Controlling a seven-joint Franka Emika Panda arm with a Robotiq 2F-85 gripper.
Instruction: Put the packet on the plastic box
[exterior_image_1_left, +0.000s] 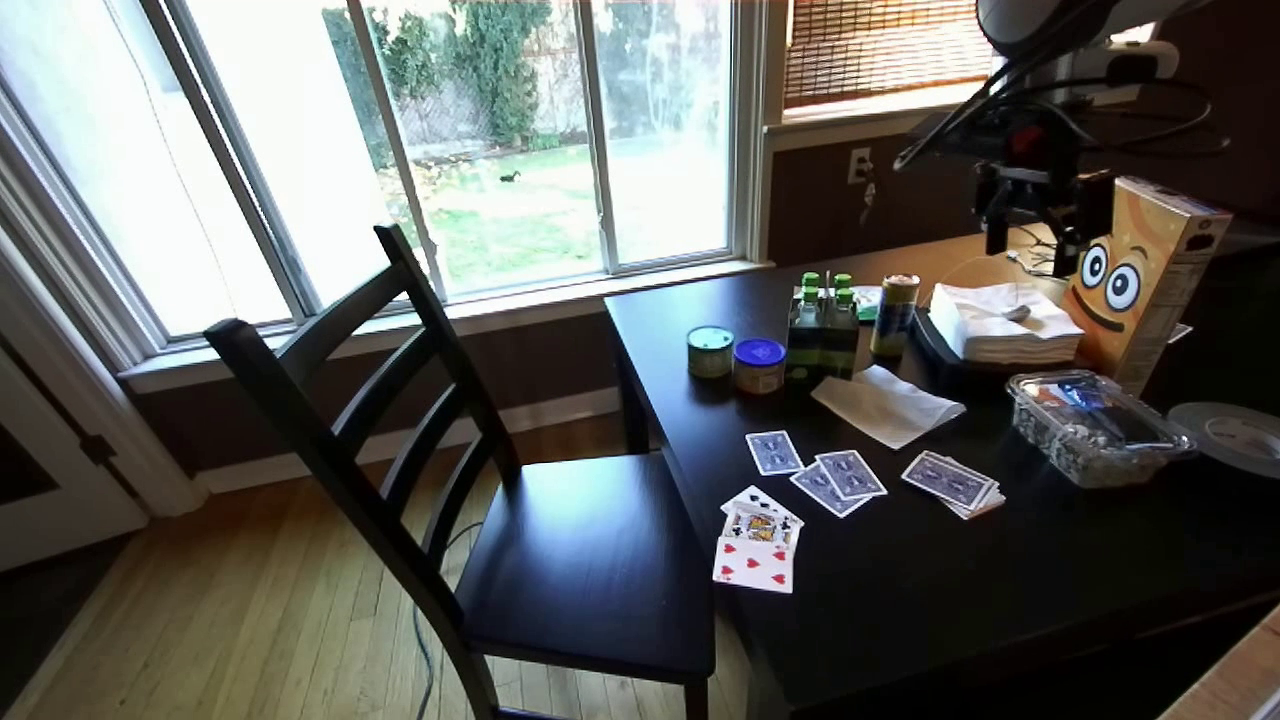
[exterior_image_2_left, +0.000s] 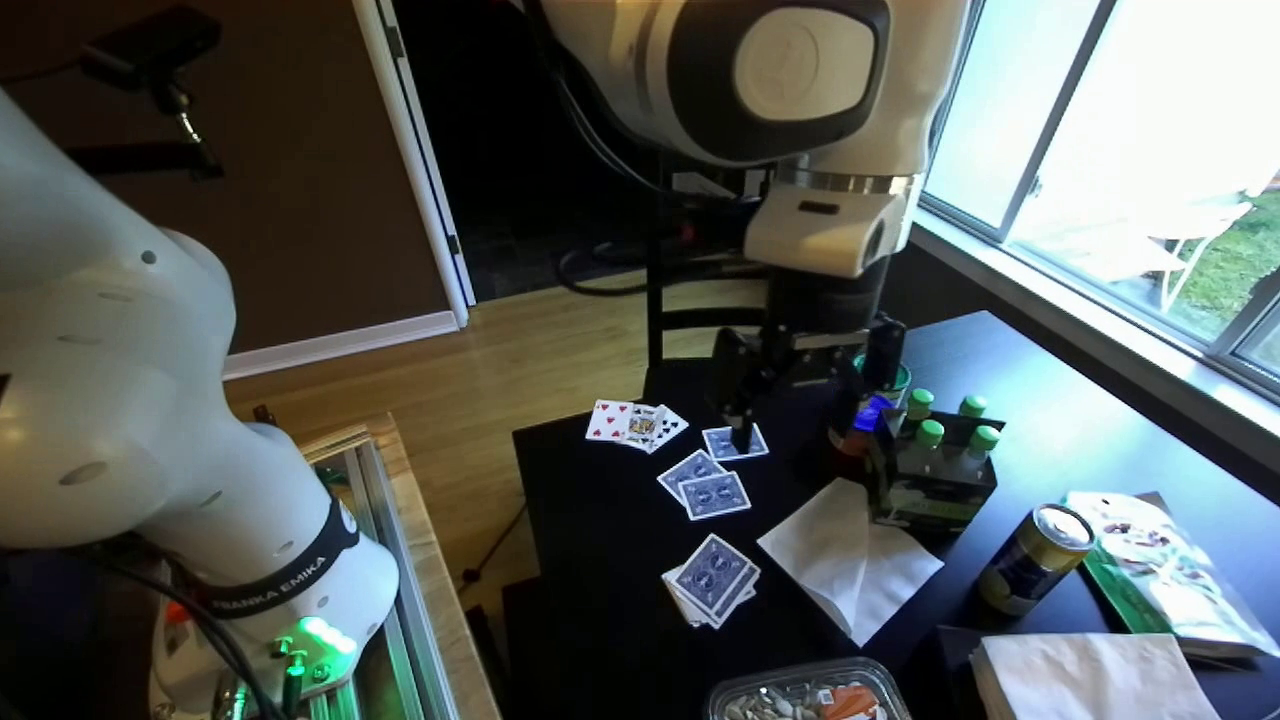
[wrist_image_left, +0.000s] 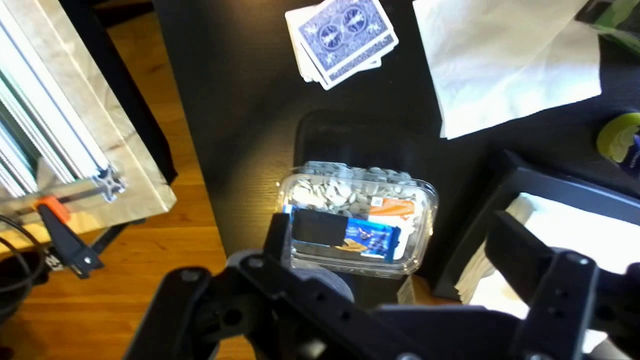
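The clear plastic box (wrist_image_left: 425, 220) with rounded corners sits on the dark table, holding pale pebble-like pieces. It shows in both exterior views (exterior_image_1_left: 1065, 460) (exterior_image_2_left: 725, 690), cut off by the lower edge in one of them. A blue packet (wrist_image_left: 370, 237) lies flat across the top of the box, with a dark patch over its left part; it also shows in an exterior view (exterior_image_1_left: 1085, 390). Whether it rests on a lid or inside is unclear. My gripper (wrist_image_left: 390, 225) is open and empty, well above the table; it shows in both exterior views (exterior_image_1_left: 1030, 250) (exterior_image_2_left: 795, 430).
A napkin holder (wrist_image_left: 530, 167) with white napkins (exterior_image_1_left: 1020, 350) stands beside the box. A tall cardboard box with cartoon eyes (exterior_image_1_left: 1150, 290) stands behind it. Playing cards (exterior_image_2_left: 710, 580), a loose napkin (exterior_image_2_left: 850, 560), a can (exterior_image_2_left: 1035, 560), green-capped bottles (exterior_image_2_left: 935, 460) and a grey roll (exterior_image_1_left: 1235, 437) are around.
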